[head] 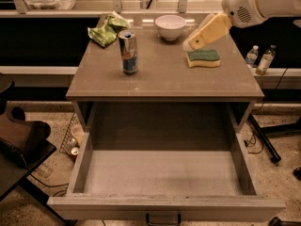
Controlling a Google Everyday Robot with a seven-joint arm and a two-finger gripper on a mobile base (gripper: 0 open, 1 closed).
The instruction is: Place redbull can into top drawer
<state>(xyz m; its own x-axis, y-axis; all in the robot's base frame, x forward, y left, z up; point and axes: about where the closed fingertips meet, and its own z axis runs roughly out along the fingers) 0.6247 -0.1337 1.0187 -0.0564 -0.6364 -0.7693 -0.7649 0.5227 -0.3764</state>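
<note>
The redbull can (128, 52) stands upright on the left part of the cabinet top (160, 81), silver and blue with a pull-tab top. The top drawer (164, 173) is pulled fully open below it, with nothing on its pale floor; its dark handle (163, 219) shows at the bottom edge. My gripper (192, 43) hangs over the right rear of the cabinet top, just above and left of a sponge. It is well to the right of the can and holds nothing that I can see.
A white bowl (170, 26) stands at the back centre and a green crumpled bag (108, 28) at the back left. A yellow-green sponge (203, 58) lies under my gripper. Two small bottles (259, 58) stand off to the right. A dark chair (21, 140) is at the left.
</note>
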